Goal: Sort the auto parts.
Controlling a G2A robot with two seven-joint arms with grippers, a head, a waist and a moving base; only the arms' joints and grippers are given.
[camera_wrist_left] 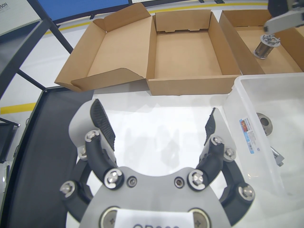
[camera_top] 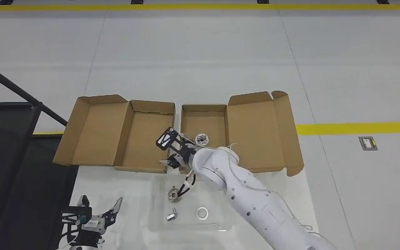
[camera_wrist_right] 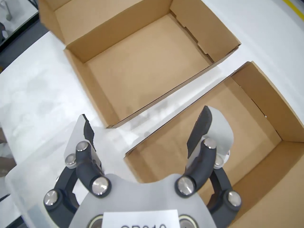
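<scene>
auto parts lie in two places. a finned metal cylinder point(camera_top: 201, 138) sits inside the right cardboard box point(camera_top: 203, 115) near the centre of the top view. a white ring point(camera_top: 202, 213), a small bracket point(camera_top: 171, 215) and a round metal fitting point(camera_top: 173, 194) lie in the clear plastic bin point(camera_wrist_left: 237, 91) at lower centre, on the white tabletop point(camera_top: 134, 187). the left cardboard box point(camera_top: 147, 125) stands just beside the right one. the right tool point(camera_wrist_right: 146, 117), released with fingers spread and grasping nothing, hangs over the boxes' near walls, by the gap between them. the left tool point(camera_top: 101, 203), also spread wide and empty, sits at the lower left of the top view, near the bin.
</scene>
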